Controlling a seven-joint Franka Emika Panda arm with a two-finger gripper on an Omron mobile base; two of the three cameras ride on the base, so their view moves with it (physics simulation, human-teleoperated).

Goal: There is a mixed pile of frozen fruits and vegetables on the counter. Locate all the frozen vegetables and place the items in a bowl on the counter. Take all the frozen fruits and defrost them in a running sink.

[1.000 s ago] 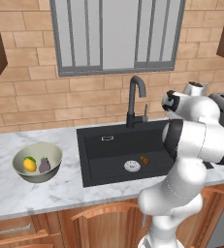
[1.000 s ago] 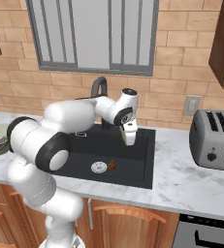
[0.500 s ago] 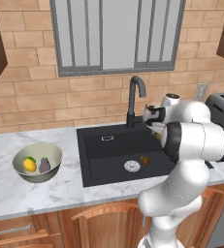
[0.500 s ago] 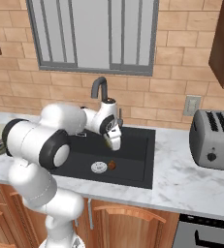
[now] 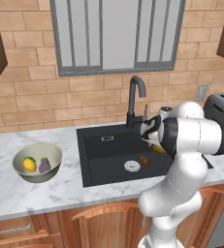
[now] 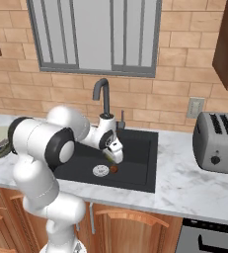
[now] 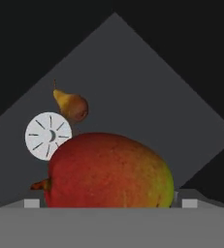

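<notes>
My gripper (image 5: 154, 144) (image 6: 114, 155) (image 7: 111, 201) hangs low inside the black sink (image 5: 104, 155) (image 6: 140, 170), shut on the red, yellow and green oval frozen fruit (image 5: 158, 149) (image 6: 110, 159) (image 7: 108, 169). The fruit hangs above the basin floor. The small red-brown fruit (image 5: 144, 160) (image 6: 114, 169) (image 7: 71, 105) lies beside the steel drain (image 5: 131, 166) (image 6: 99, 171) (image 7: 48, 135). On the counter (image 5: 60, 189) to the left, the pale bowl (image 5: 50, 151) holds the yellow-orange vegetable (image 5: 30, 164) and the purple-grey one (image 5: 44, 165).
The tall black tap (image 5: 135, 97) (image 6: 101, 91) curves over the back of the sink, close behind my hand. A steel toaster (image 5: 222, 111) (image 6: 219, 141) stands on the counter to the right. A brick wall and a window rise behind.
The arm has swung down from above the sink's right side into the basin, carrying the oval fruit with it. The fruit by the drain and the bowl's contents have stayed put.
</notes>
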